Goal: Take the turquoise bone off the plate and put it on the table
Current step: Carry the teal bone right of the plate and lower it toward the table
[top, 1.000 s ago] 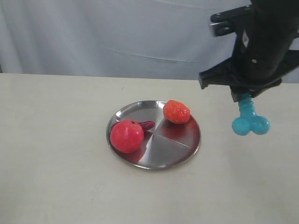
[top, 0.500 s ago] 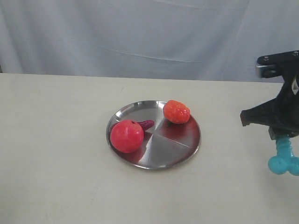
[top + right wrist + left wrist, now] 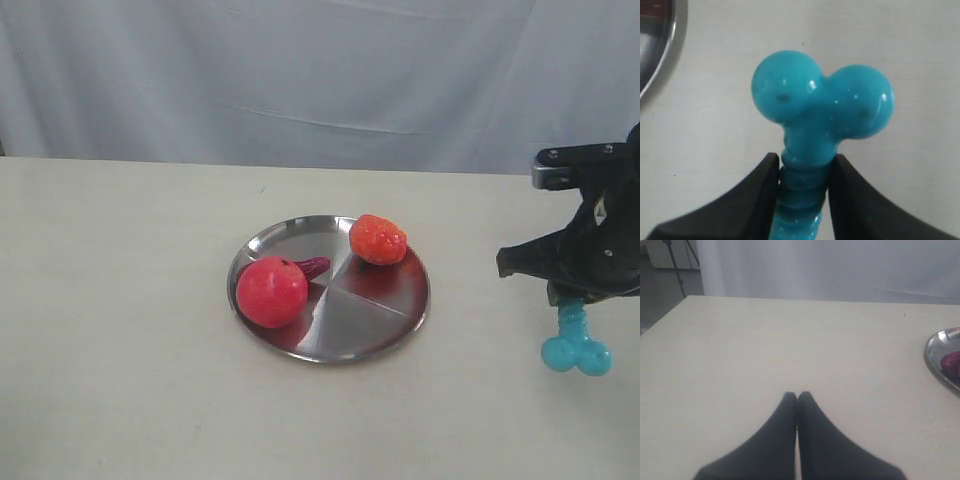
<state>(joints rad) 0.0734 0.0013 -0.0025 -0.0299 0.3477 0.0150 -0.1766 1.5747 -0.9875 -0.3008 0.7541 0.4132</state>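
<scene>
right gripper (image 3: 572,298) clamps the turquoise bone (image 3: 576,347) by its ribbed shaft, lower right of the frame, well apart from the plate (image 3: 396,312), low over the table (image 3: 120,320); likely light, rubbery, the ribs aiding grip

I count one turquoise bone (image 3: 575,345), one plate (image 3: 360,312), one table (image 3: 120,300) and three other toys: one red ball (image 3: 271,291), one orange strawberry (image 3: 378,239), one purple toy (image 3: 315,267). There are two grippers (left gripper (image 3: 797,396), right gripper (image 3: 804,160)).

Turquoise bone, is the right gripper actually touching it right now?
Touching. In the right wrist view the right gripper has both fingers pressed against the ribbed shaft of the turquoise bone, no gap.
</scene>
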